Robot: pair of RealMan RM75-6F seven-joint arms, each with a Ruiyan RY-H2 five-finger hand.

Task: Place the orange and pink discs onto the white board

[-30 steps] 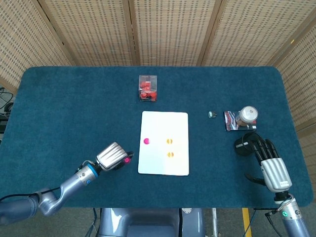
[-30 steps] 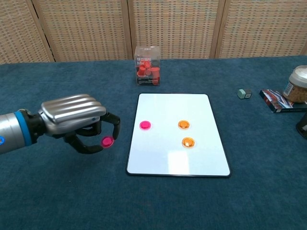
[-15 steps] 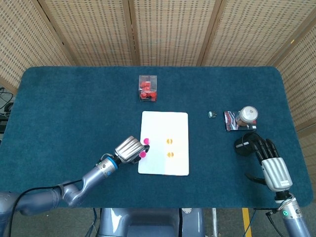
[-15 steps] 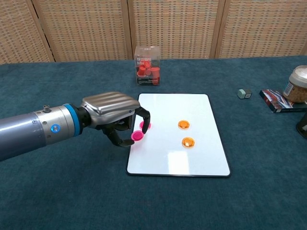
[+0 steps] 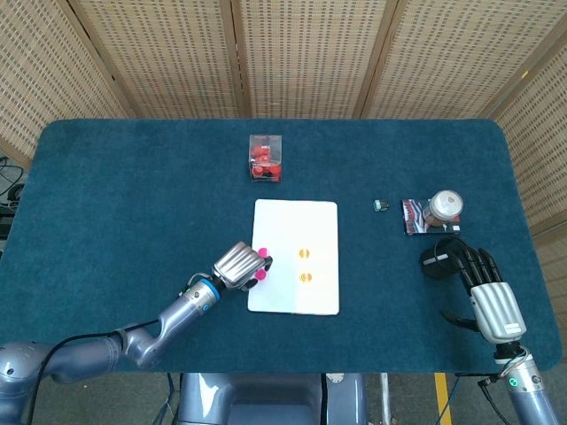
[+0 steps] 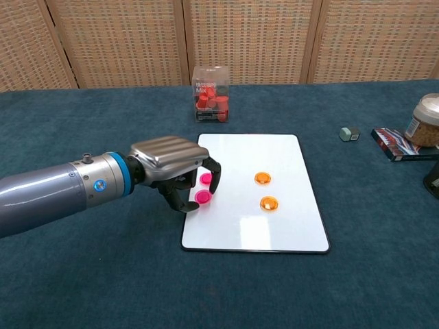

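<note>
The white board lies mid-table. On it sit two orange discs, and a pink disc near its left edge. My left hand hovers over that left edge and pinches a second pink disc between thumb and finger, low over the board just in front of the first one. In the head view, both pink discs peek out beside the hand. My right hand rests at the right of the table with fingers spread, holding nothing.
A clear box of red pieces stands behind the board. A small grey-green cube, a jar on a printed packet and a black round object sit at the right, the last just ahead of my right hand.
My left hand carried the pink disc rightward from the cloth to the board's left edge and lowered it beside the other pink disc. The right hand stayed put.
</note>
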